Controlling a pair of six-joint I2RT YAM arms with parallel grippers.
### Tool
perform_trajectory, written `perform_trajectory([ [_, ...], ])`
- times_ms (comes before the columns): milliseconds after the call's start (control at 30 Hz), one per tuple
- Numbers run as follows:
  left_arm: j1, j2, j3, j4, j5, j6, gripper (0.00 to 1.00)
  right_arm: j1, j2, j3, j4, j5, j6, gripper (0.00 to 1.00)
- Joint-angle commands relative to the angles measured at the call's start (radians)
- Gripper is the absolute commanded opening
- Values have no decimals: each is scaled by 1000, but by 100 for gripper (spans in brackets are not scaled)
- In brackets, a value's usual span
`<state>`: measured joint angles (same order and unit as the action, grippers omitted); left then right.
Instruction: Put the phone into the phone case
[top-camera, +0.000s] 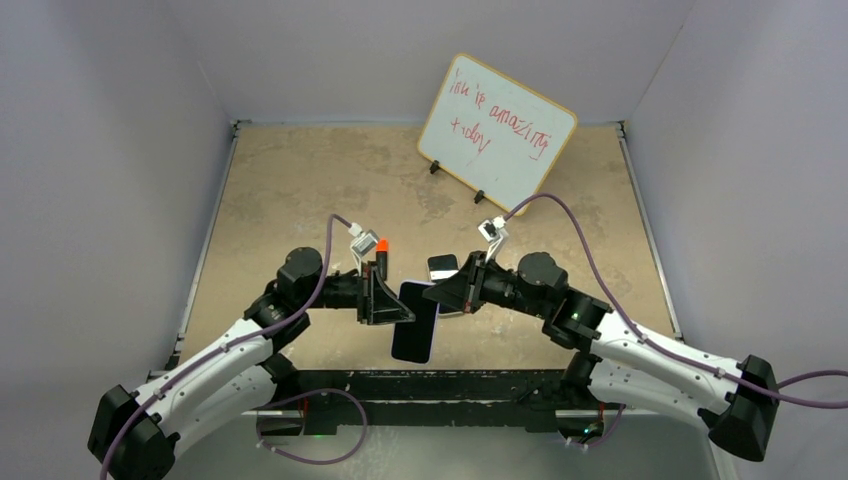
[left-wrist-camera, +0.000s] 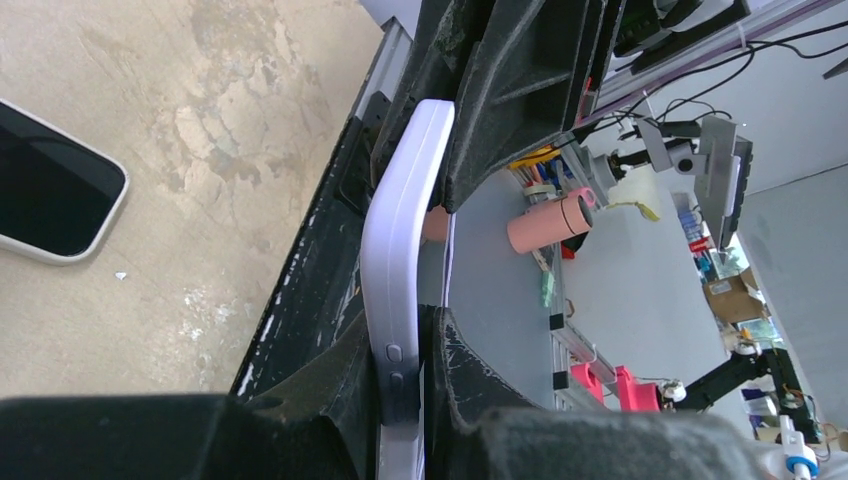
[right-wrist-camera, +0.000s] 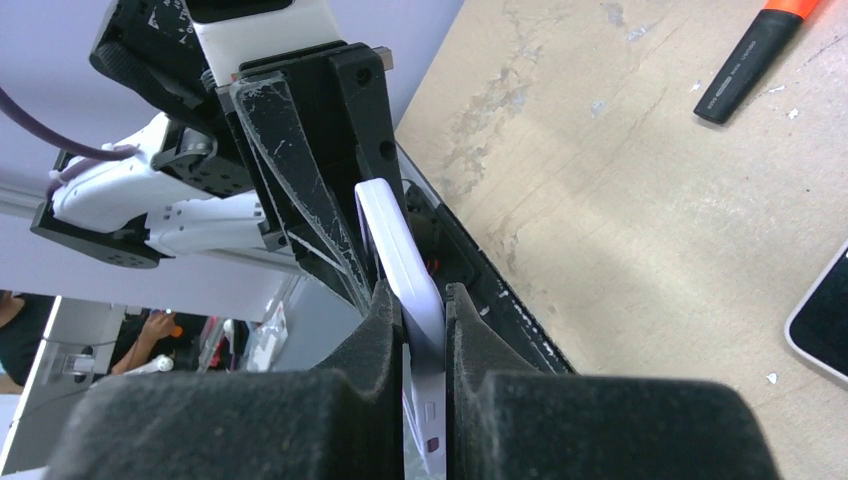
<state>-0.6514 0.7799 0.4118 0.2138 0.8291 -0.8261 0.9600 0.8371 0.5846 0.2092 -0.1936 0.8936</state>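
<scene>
Phone (left-wrist-camera: 50, 190) lies screen up on the tabletop (top-camera: 300, 190), near the marker (right-wrist-camera: 760, 55), on its right. The case (left-wrist-camera: 405, 250) is in the air, nearer to the arm bases than the marker. The left pincer (left-wrist-camera: 405, 390) is clenched on one end of it and the right pincer (right-wrist-camera: 424, 340) on the other. I think one pincer should release first, so the other can lay the case flat with its open side up before the phone is fetched.

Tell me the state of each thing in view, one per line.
Left end effector: shut on phone case.
Right end effector: shut on phone case.
Phone case: held in the air between them.
Phone: flat on table, screen up, uncased.
Marker: lying on table, capped.
Whiteboard: propped upright, red writing.
</scene>
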Motion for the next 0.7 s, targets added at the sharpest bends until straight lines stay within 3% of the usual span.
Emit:
perform_trajectory([
  [0,0,34,76,-131,-168,122,0,4,34,65,-44,85,70,0],
  [100,1,51,101,-153,-165,128,0,4,55,70,-39,71,73,0],
  [267,0,-5,75,-40,-174,19,0,4,8,17,21,43,63,46],
  [367,0,-64,38,60,-216,-78,0,5,-24,-28,49,23,53,61],
  [533,0,-134,14,155,-307,-151,0,5,-41,-98,99,-42,56,71],
  [667,0,-142,27,177,-347,-149,0,5,-20,-121,155,-86,52,72],
])
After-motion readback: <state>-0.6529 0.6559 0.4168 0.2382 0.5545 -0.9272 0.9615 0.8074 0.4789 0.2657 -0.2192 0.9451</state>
